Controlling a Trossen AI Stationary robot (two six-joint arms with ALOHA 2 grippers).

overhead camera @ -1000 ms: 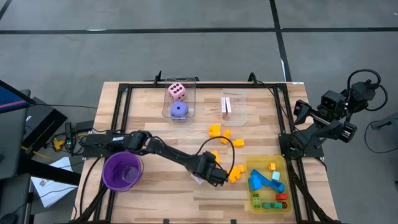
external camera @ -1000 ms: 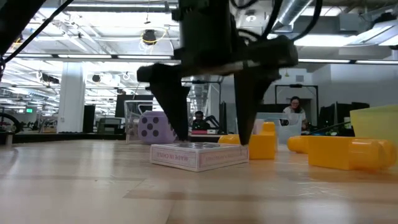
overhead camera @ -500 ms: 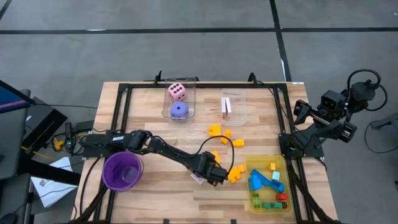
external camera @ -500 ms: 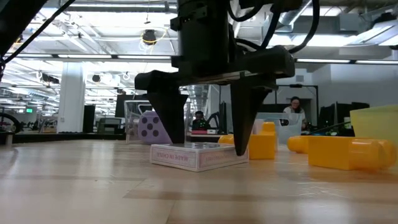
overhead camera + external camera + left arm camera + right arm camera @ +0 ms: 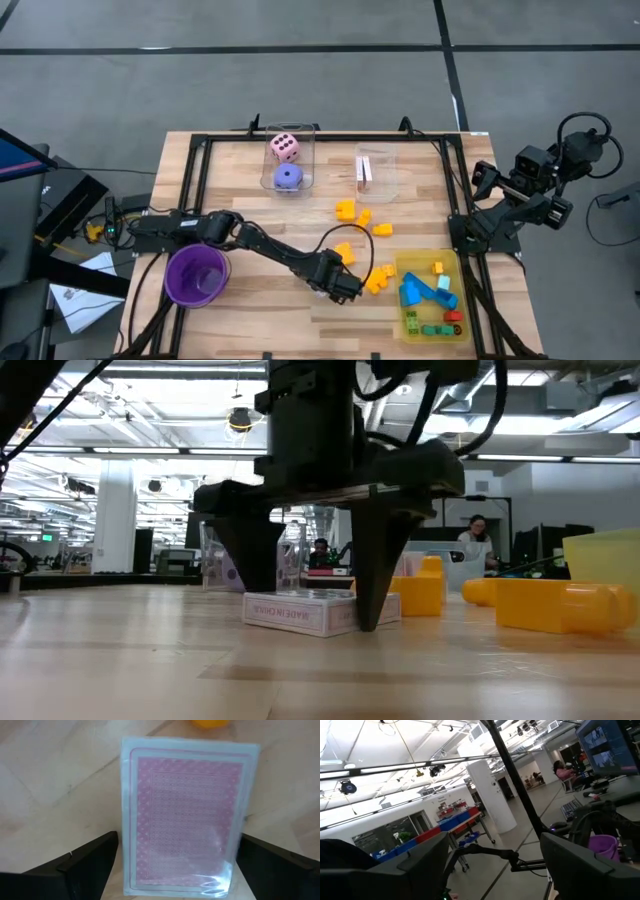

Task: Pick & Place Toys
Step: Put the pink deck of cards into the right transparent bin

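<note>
A flat pink-white card pack [image 5: 187, 820] lies flat on the wooden table [image 5: 250, 310], near the front middle; it also shows in the low view [image 5: 300, 612]. My left gripper [image 5: 335, 282] is open right over it, fingers pointing down. One finger [image 5: 250, 560] stands at each long side of the pack, tips near the table [image 5: 179, 870]. I cannot tell whether they touch it. Yellow and orange blocks [image 5: 378, 278] lie just right of it. My right gripper [image 5: 495, 870] is open, parked off the table's right edge [image 5: 520, 195].
A clear box holds a pink die [image 5: 285, 148] and a purple die [image 5: 288, 177] at the far side. A second clear box [image 5: 368, 170] holds cards. Loose yellow blocks [image 5: 360, 213] lie mid-table. A yellow tray [image 5: 432, 262] holds several blocks at the near right. A purple cup [image 5: 196, 275] stands at the near left.
My left gripper has come down over the card pack and drifted a little toward the table's near edge, so its fingertips now reach down beside the pack. The pack has stayed where it was.
</note>
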